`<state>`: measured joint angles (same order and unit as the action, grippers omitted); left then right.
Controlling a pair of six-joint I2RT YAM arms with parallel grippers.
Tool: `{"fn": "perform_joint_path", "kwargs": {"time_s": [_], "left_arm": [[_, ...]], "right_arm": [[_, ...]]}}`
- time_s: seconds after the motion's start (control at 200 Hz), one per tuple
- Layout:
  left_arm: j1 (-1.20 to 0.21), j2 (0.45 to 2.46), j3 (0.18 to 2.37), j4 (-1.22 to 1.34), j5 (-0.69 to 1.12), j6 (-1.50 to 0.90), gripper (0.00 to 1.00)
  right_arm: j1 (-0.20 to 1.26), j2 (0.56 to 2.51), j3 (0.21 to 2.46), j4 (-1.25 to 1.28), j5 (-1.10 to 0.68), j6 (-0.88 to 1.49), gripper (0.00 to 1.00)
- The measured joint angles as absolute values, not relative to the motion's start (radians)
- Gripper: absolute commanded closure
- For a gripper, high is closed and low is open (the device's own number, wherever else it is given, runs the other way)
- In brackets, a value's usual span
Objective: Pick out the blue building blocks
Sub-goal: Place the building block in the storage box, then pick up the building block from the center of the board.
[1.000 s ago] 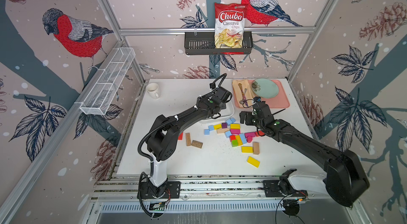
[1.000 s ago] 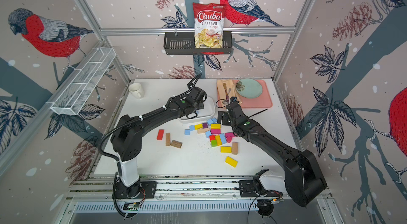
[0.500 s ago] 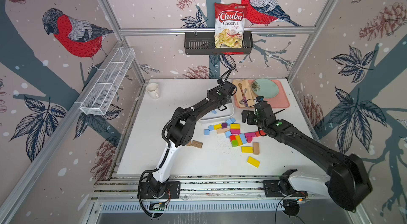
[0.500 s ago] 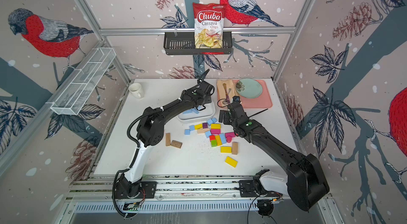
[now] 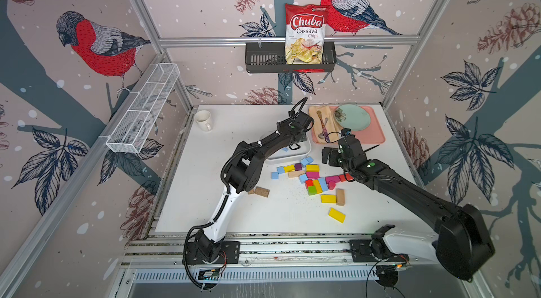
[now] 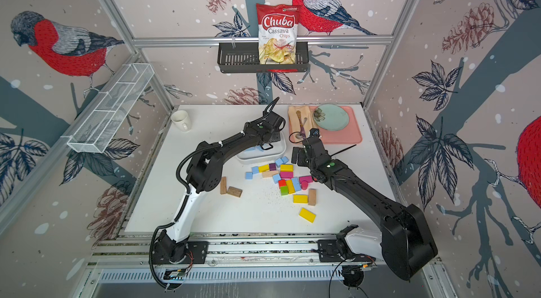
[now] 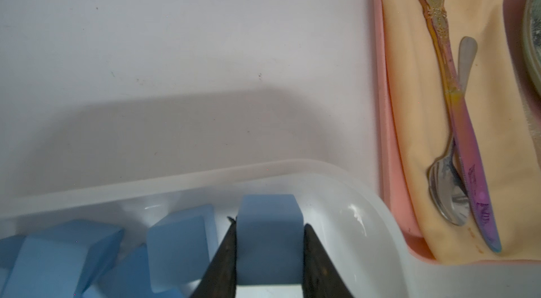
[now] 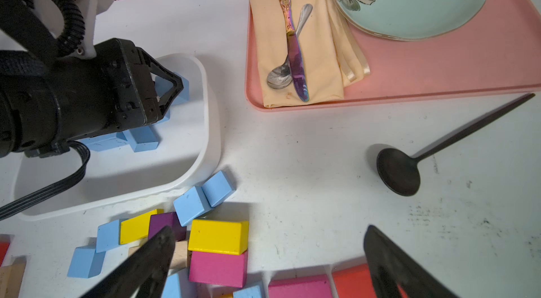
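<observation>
My left gripper is shut on a light blue block, held just above the inside of the white container. Other blue blocks lie in that container. In both top views the left gripper hangs over it. More blue blocks sit in the mixed pile on the table. Beside the pile my right gripper stands open, holding nothing.
Yellow, pink, purple, red and green blocks mix with the blue ones. Brown wooden blocks lie near the left arm. A pink tray holds a plate, napkin and cutlery. A black spoon lies beside it. A mug stands back left.
The left arm's elbow has swung right and risen, and its gripper stays over the container with the blue block. The right gripper has drifted slightly toward the tray, still open.
</observation>
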<state>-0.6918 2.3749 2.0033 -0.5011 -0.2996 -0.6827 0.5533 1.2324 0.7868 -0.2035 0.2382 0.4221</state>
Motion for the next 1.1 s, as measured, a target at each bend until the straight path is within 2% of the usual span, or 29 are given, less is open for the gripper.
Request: {"fn": "perform_joint_path", "kwargs": {"time_s": [0.39,0.64,0.795,1.101], "left_arm": [[-0.688,2.377,2.003,-0.503,-0.301,-0.683,0.43],[-0.688,2.311,1.958,-0.504,-0.299,-0.682,0.3],[-0.688,2.162,1.818,-0.444,-0.287,-0.673,0.23],[-0.688,1.822,1.385,-0.225,-0.244,-0.619,0.12]], "right_arm": [[0.55,1.231,0.77,-0.203,0.238,0.425,0.01],[0.55,1.212,0.766,-0.204,0.235,0.425,0.01],[0.55,1.202,0.763,-0.217,0.234,0.425,0.01],[0.558,1.216,0.751,-0.245,0.226,0.426,0.01]]}}
